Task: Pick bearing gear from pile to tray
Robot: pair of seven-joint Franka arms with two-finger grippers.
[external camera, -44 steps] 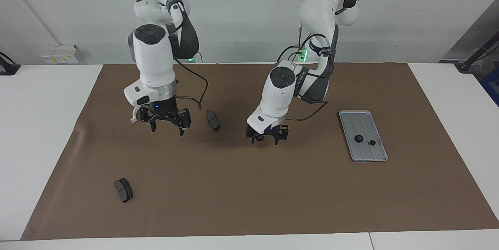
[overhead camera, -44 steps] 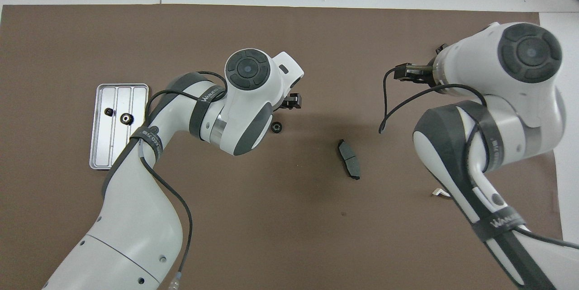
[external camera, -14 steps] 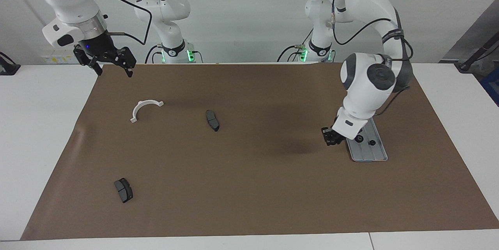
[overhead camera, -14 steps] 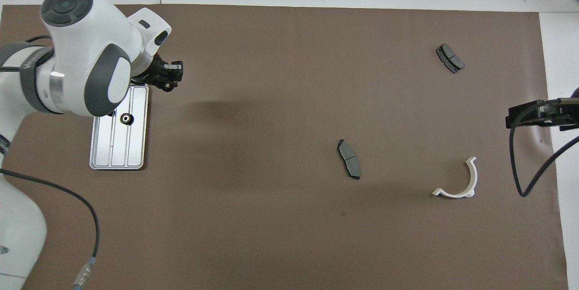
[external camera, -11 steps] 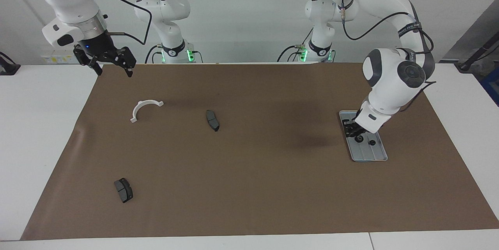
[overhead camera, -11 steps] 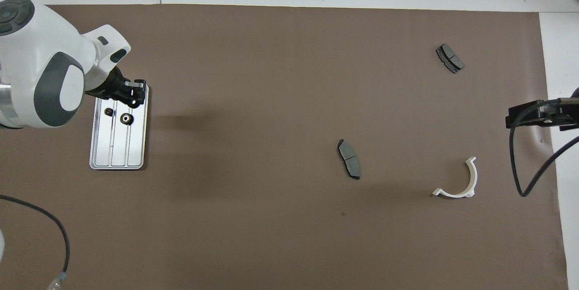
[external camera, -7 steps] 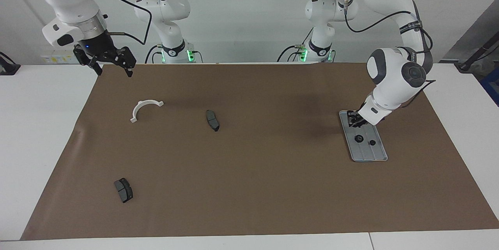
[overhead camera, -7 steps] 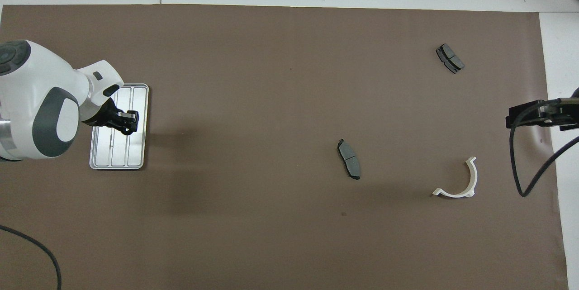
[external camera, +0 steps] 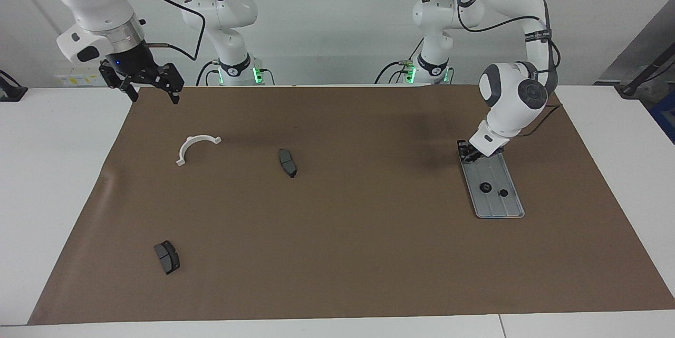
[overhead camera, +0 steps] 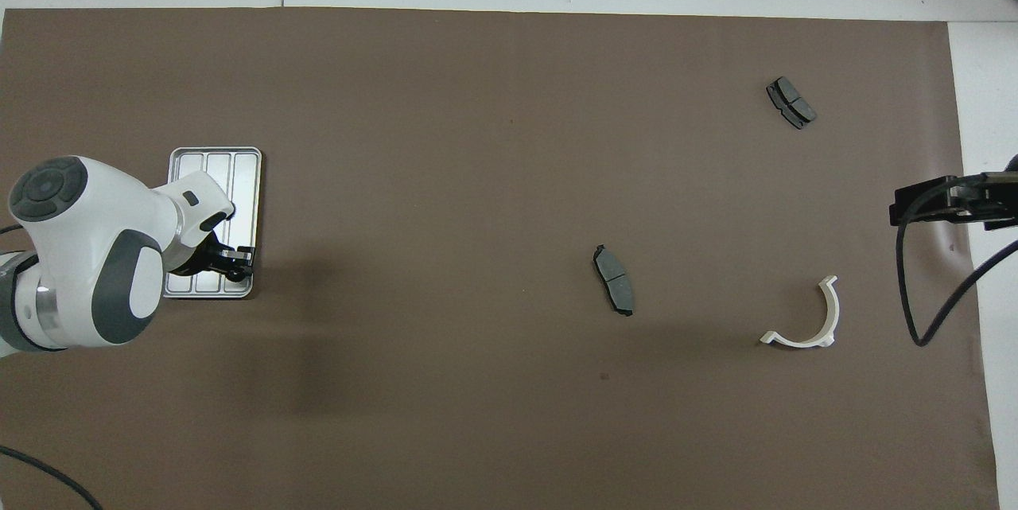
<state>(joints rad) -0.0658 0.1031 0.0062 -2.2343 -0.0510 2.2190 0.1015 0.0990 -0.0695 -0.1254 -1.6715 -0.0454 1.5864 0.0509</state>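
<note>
My left gripper point(external camera: 466, 154) point(overhead camera: 237, 259) hangs low over the corner of the tray point(external camera: 498, 206) point(overhead camera: 215, 157) nearest the robots. Its fingers are shut on a small black bearing gear that barely shows between them. Two black gears point(external camera: 484, 187) point(external camera: 503, 192) lie in the tray; in the overhead view the left arm hides them. What is left of the pile lies scattered toward the right arm's end. My right gripper point(external camera: 154, 96) point(overhead camera: 946, 204) waits open and raised over the mat's edge there.
A dark grey brake pad point(external camera: 287, 163) point(overhead camera: 614, 279) lies mid-mat. A white curved bracket point(external camera: 196, 145) point(overhead camera: 807, 319) lies below the right gripper. A second brake pad point(external camera: 167, 257) point(overhead camera: 790, 103) lies farthest from the robots. A brown mat point(external camera: 337, 253) covers the table.
The left gripper has swung from beside the tray to over it, then along it to the end nearest the robots. The right arm has risen and moved aside.
</note>
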